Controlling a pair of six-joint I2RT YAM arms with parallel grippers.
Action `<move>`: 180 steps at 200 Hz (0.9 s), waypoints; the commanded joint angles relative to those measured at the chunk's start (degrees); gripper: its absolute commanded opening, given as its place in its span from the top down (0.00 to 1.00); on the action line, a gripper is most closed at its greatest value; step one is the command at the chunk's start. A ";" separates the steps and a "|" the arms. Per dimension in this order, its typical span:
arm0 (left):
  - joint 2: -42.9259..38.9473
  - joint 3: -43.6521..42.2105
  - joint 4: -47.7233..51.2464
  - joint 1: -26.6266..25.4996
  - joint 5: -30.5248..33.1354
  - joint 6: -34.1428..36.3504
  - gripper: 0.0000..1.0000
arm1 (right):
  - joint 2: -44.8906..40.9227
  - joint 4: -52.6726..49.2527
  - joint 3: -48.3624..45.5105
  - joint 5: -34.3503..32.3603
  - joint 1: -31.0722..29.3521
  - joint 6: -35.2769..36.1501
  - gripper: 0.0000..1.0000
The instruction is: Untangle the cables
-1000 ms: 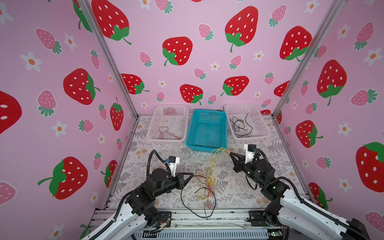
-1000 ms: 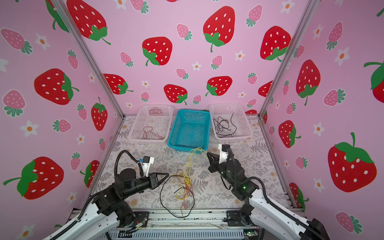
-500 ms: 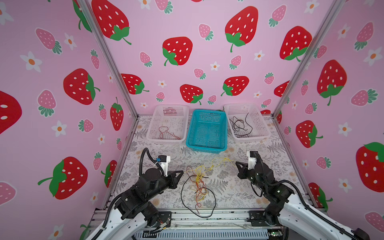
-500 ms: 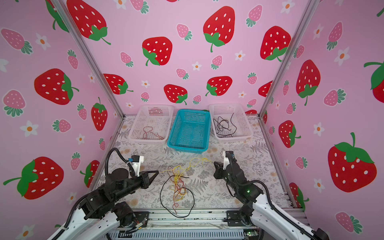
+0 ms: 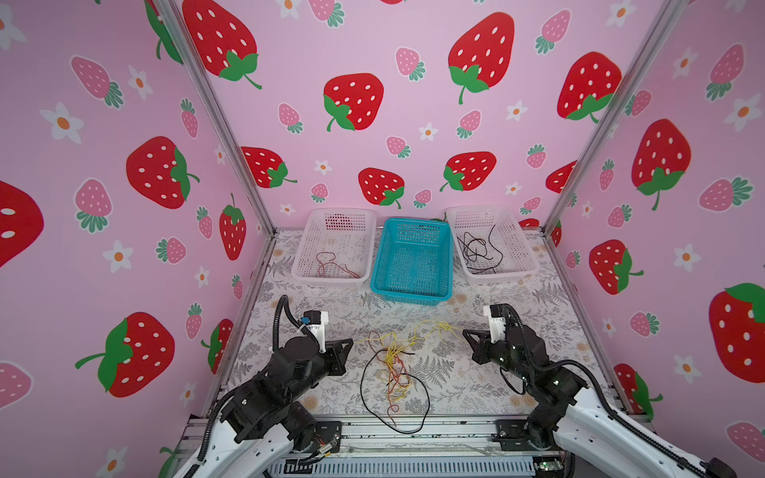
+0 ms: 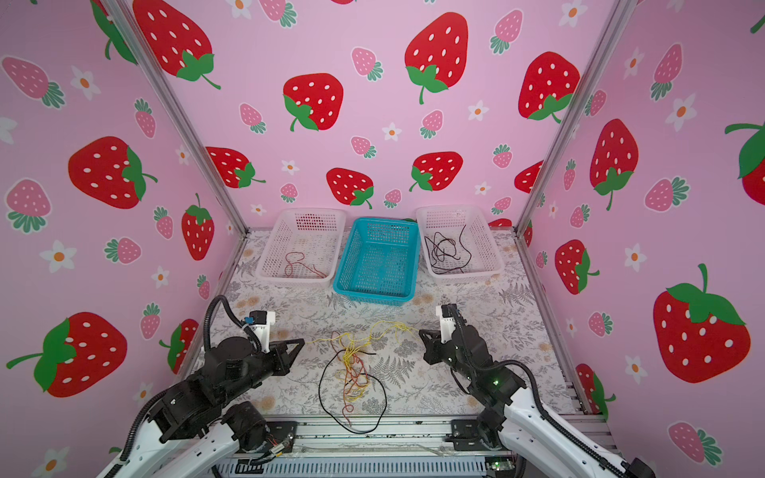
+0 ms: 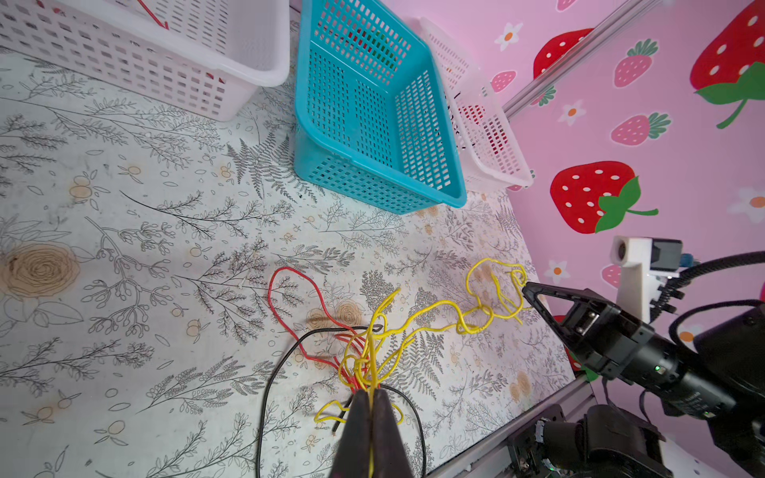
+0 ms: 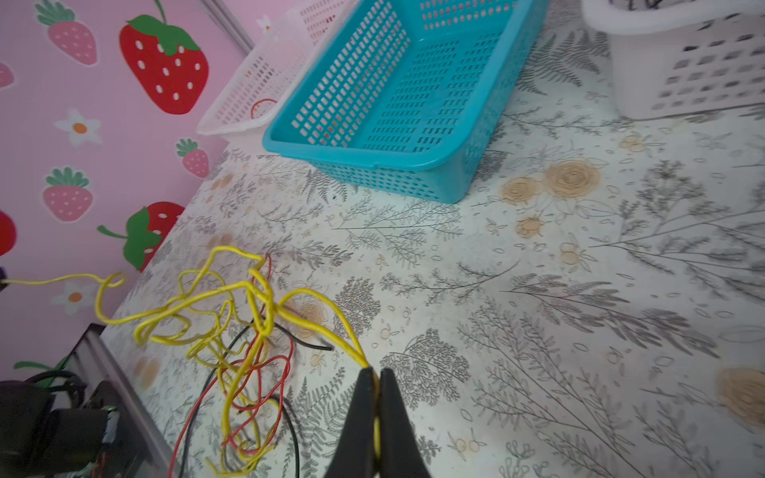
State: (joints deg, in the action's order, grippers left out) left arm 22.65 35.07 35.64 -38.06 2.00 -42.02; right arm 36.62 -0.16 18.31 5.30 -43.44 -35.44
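Spanning the lower middle of both top views, the flat floral-print tabletop (image 5: pixel 476 389) carries 3 baskets at centre frame. An empty teal mesh plastic basket (image 5: pixel 410 296) sits between a left white mesh plastic basket (image 5: pixel 327 282) holding a loose red cable and a right white mesh plastic basket (image 5: pixel 499 276) holding black ones.

Below them, the black left gripper (image 5: pixel 350 342) and black right gripper (image 5: pixel 464 331) face each other, each pinched tight on a thin yellow cable (image 5: pixel 428 327). Whether it is 1 strand or 2, I cannot tell.

Between the tips, nearer the left gripper, the tangle of thin red, yellow and black cables (image 5: pixel 393 366) rests on the tabletop. The yellow line runs left to right, tip to tip, and the knot trails toward the lower edge, crosswise to it. A sideways pull apart along that line looks like the next move.
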 commanded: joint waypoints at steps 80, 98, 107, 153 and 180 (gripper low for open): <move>9.10 -2.33 -14.89 0.49 -9.36 -2.30 1.00 | 22.34 21.81 5.41 -1.60 -12.20 4.55 1.00; 8.42 -2.28 -12.85 0.50 -7.52 -1.75 1.00 | 22.65 22.16 6.10 -4.12 -12.20 4.03 1.00; 7.88 -2.50 -11.50 0.55 -6.12 -1.71 1.00 | 21.94 23.48 5.87 -3.03 -12.20 4.50 1.00; 9.95 -2.85 -9.51 2.56 -2.53 -3.13 1.00 | 27.09 20.30 9.89 6.95 -20.28 12.09 1.00; 13.63 -1.73 -11.28 4.18 -2.81 -3.40 1.00 | 32.13 17.76 10.23 3.97 -25.63 13.15 1.00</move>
State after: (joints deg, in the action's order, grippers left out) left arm 33.80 32.29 25.15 -35.18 -2.44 -44.47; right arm 65.47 19.79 27.83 8.51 -65.32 -25.41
